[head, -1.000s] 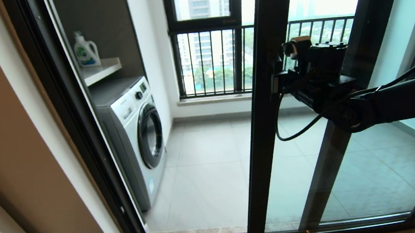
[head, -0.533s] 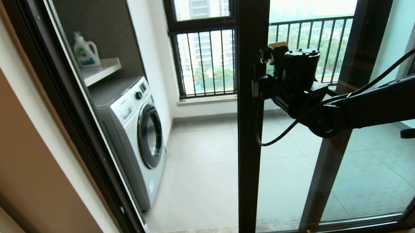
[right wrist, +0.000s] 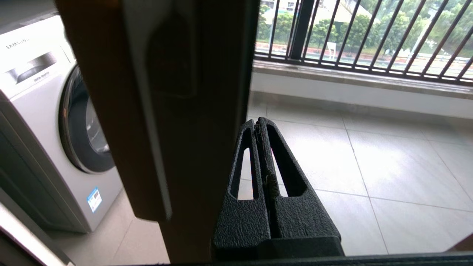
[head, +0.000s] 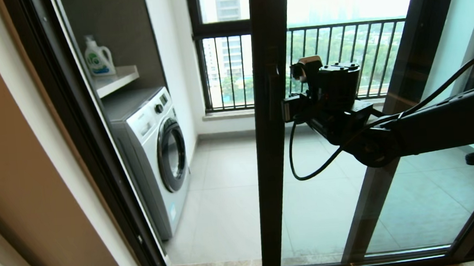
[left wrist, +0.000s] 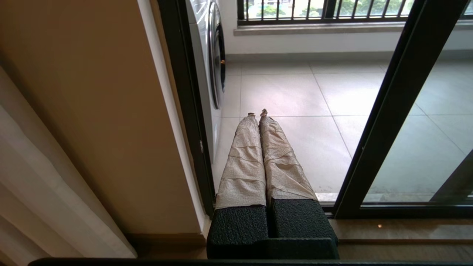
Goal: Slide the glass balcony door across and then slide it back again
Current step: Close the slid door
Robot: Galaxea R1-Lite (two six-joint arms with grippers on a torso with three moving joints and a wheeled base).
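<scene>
The glass balcony door (head: 274, 155) is a clear pane in a dark frame, and its leading upright stands mid-doorway. A small dark handle (right wrist: 170, 55) sits on that upright (right wrist: 196, 140). My right gripper (head: 288, 110) is shut with nothing held, and its fingertips (right wrist: 258, 123) lie against the upright's right edge just below the handle. My left gripper (left wrist: 257, 112) is shut and empty, parked low by the left door jamb and out of the head view. From there the door's upright (left wrist: 399, 107) shows to its right.
A white washing machine (head: 154, 156) stands on the balcony's left, under a shelf (head: 116, 79) with a detergent bottle (head: 98, 57). The dark jamb (head: 84, 132) bounds the opening on the left. A handle-less dark upright (head: 410, 73) stands on the right, and a barred window (head: 232, 70) behind.
The door's upright has slid left, narrowing the open gap towards the washing machine. My right arm has travelled left with it, gripper still at the upright.
</scene>
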